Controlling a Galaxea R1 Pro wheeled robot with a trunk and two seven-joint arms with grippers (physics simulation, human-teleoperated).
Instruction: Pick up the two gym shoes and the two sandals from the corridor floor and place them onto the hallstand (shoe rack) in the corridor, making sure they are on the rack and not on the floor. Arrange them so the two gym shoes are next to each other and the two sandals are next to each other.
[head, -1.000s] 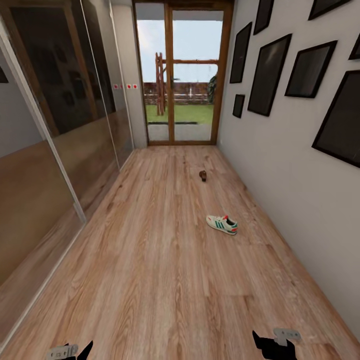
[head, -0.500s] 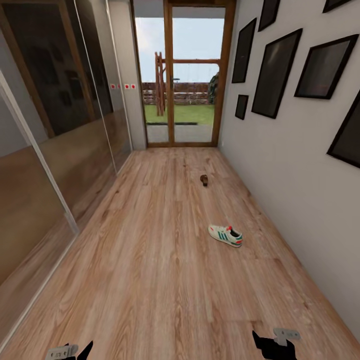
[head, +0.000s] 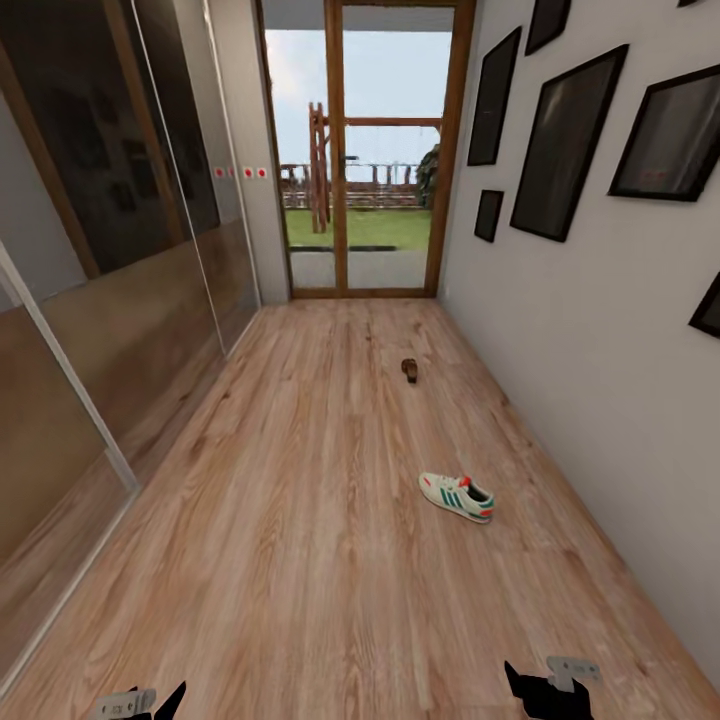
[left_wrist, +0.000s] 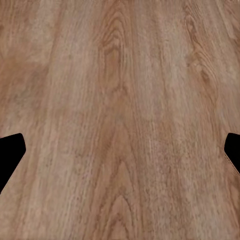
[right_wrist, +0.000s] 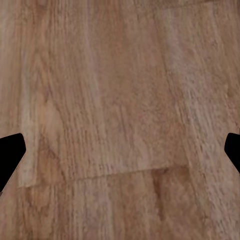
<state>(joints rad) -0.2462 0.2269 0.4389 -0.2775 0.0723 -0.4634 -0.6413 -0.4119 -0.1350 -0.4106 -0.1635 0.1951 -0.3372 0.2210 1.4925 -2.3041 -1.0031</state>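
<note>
No legible text, brand name, number or sign. The red-and-white stickers (head: 240, 172) on the grey wall strip beside the glass door and the green stripes on the gym shoe (head: 456, 497) carry no readable lettering.

Narrow corridor. Wood-plank floor (head: 300, 520), light brown with visible grain. Glossy sliding wardrobe doors (head: 120, 250) on one side; pale wall (head: 590, 360) with black picture frames (head: 560, 150) opposite. Far end: wood-framed glass door (head: 365, 150), daylight, lawn and fence outside.
</note>
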